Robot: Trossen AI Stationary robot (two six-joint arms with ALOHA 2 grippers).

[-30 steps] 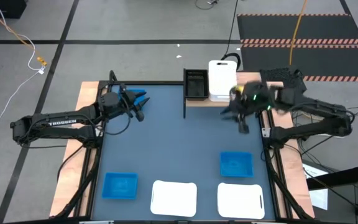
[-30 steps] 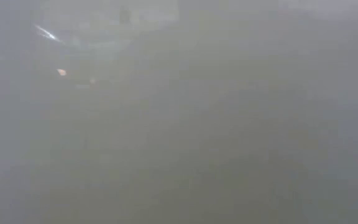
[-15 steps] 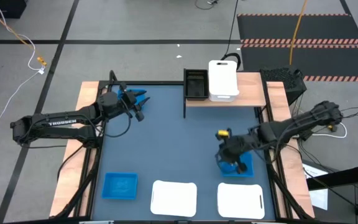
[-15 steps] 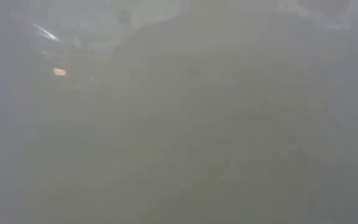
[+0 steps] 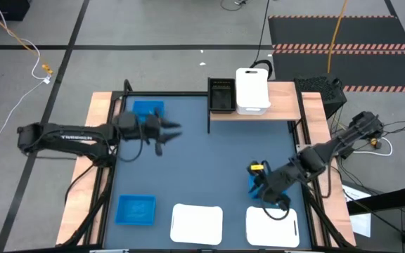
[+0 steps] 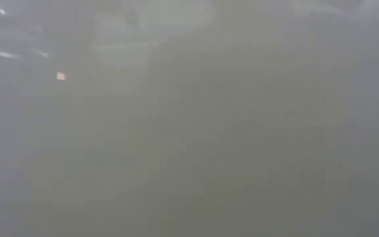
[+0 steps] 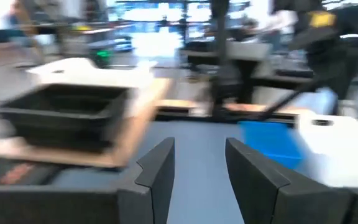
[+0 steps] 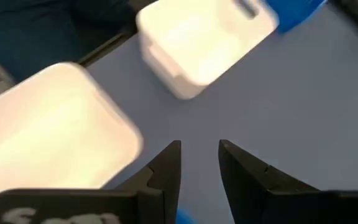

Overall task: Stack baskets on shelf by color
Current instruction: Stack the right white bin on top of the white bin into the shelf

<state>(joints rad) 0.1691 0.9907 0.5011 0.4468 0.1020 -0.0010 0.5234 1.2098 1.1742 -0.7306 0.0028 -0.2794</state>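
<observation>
Right pincer (image 5: 278, 202) parted and empty, well above a mostly hidden blue basket (image 5: 255, 184) beside a white basket (image 5: 271, 228). Left pincer (image 5: 169, 135) also parted, holding nothing, past another blue basket (image 5: 148, 109) (partly covered by its arm). Black basket (image 5: 221, 95) and white basket (image 5: 252, 90) on the shelf (image 5: 285, 103); low view fogged throughout.

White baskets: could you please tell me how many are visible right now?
3. One white basket sits on the shelf beside the black basket; two lie along the table's near edge, one centre, one right. Stacked ones could be hidden.
</observation>
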